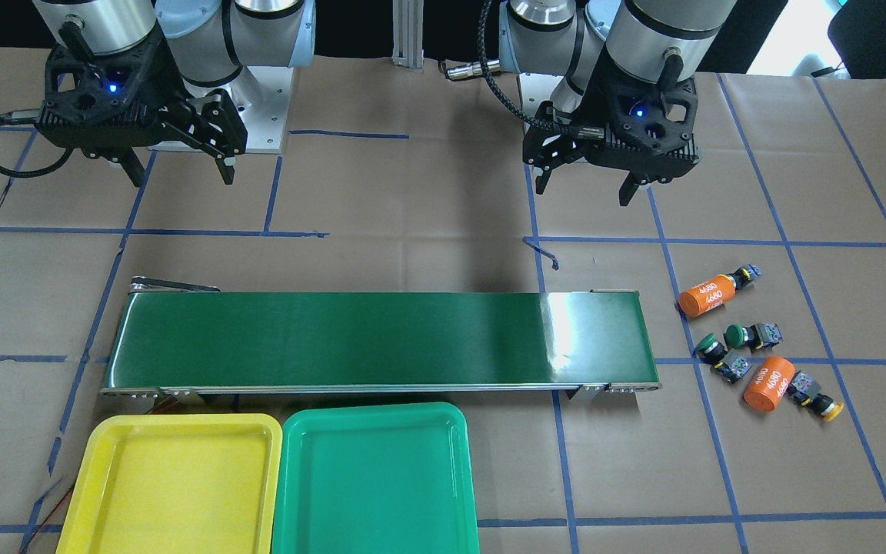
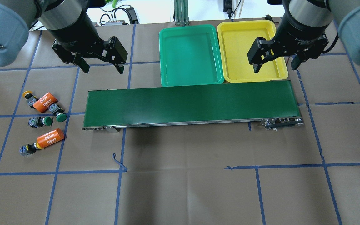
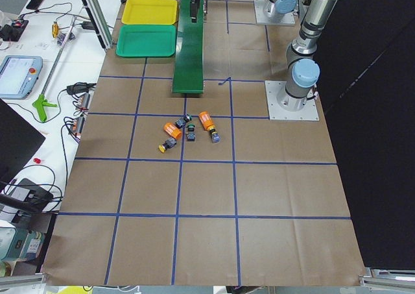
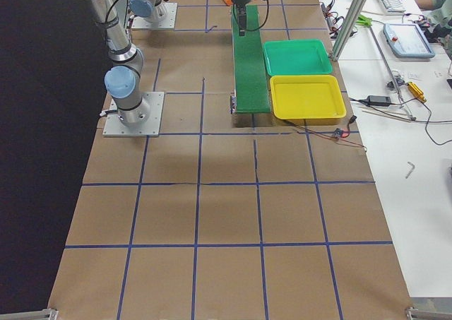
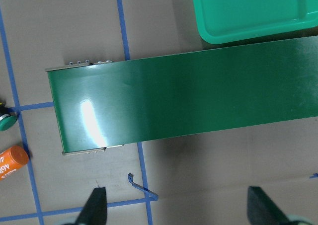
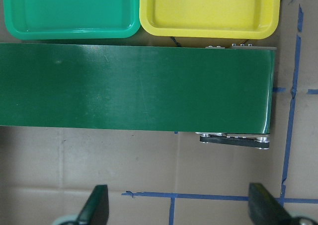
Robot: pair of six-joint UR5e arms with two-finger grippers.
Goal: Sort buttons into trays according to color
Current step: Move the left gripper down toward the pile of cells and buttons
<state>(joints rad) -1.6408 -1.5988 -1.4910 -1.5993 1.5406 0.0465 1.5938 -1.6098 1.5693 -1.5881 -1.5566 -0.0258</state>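
Left gripper (image 1: 584, 188): a matte black two-finger claw. Its fingers are spread wide with nothing between them, and it hangs over the robot's side of the belt.
Right gripper (image 1: 181, 177): the same black build, fingers likewise wide apart and holding nothing, up near the belt's other end.
Buttons (image 1: 751, 335): four small switches with round glossy caps, boxy black bodies and grey blocks. They lie on their sides in a loose cluster past the belt's end on the robot's left, well apart from both trays.
Green pair (image 1: 718, 355): just beside each other in the middle of the cluster.
Yellow pair (image 1: 818, 398): one at each edge of the cluster, each butted against an orange cylinder.
Orange cylinders (image 1: 708, 295): two smooth tubes lying flat, printed "4680".
Yellow tray (image 1: 174, 481): shallow shiny plastic with rounded corners and a raised rim, on the belt's far side from the robot.
Green tray (image 1: 374, 477): the same shape, touching the yellow one.
Belt (image 1: 381, 338): a long, dark green, glossy strip.
Table (image 1: 412, 192): covered in brown paper with a blue tape grid.
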